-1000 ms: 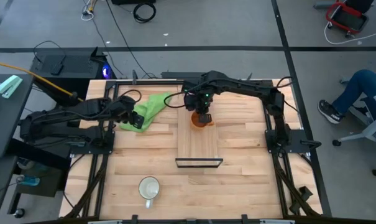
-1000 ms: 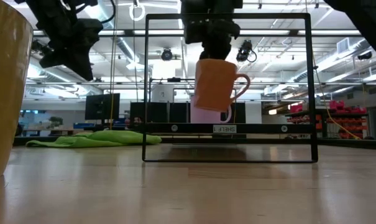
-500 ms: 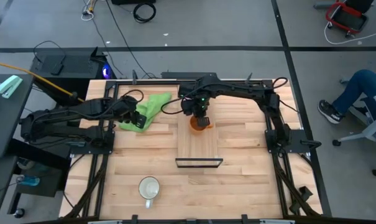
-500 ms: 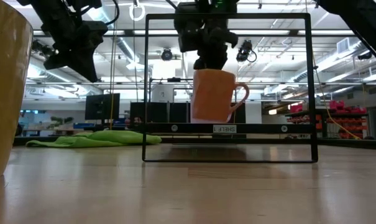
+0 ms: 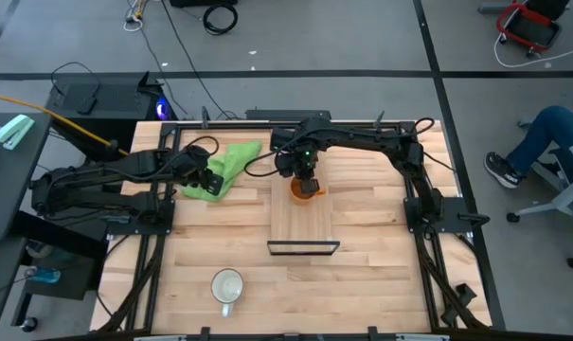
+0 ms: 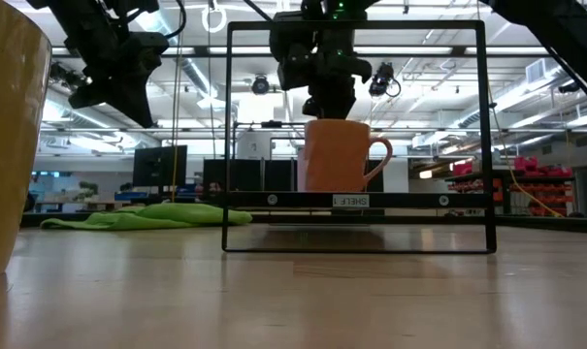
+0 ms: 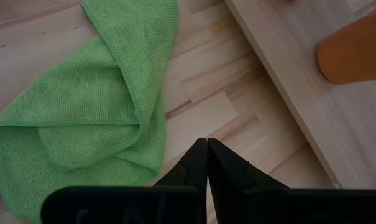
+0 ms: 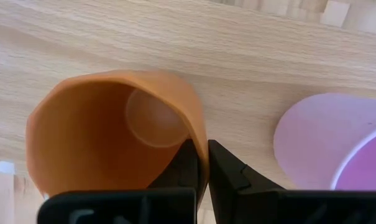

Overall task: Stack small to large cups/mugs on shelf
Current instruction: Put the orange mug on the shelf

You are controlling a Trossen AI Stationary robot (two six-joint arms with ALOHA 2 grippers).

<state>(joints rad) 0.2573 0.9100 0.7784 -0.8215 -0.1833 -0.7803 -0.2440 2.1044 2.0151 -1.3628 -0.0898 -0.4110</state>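
Left gripper [image 5: 210, 182]: you see it left of the shelf, hanging over the green cloth; its fingers [image 7: 197, 163] are pressed together and carry nothing.
Green cloth [image 5: 225, 167]: it lies crumpled on the surface, just left of the shelf's far end, not touching the shelf.
White mug [image 5: 227, 286]: it stands upright on the surface, left of the shelf's near end and well apart from it, closer to you than the shelf.
Shelf [image 5: 303, 225]: the light plank lies in the middle of the surface, its long side running away from you; a thin black frame [image 6: 357, 136] stands at its near end.
Orange mug [image 5: 306, 186]: it stands upright on the far part of the shelf, its handle pointing to the right in the low view.
Right gripper [image 5: 307, 176]: it is directly above the orange mug; in the right wrist view its fingers [image 8: 186, 163] pinch the mug's rim, one inside the cup and one outside.
Purple mug [image 8: 337, 149]: you find it on the shelf just beside the orange mug; in the low view it is hidden behind the orange mug. It stands upright.
Person [image 5: 542, 140]: seated on a chair on the floor, far to the right of the shelf; only a leg and a shoe show.
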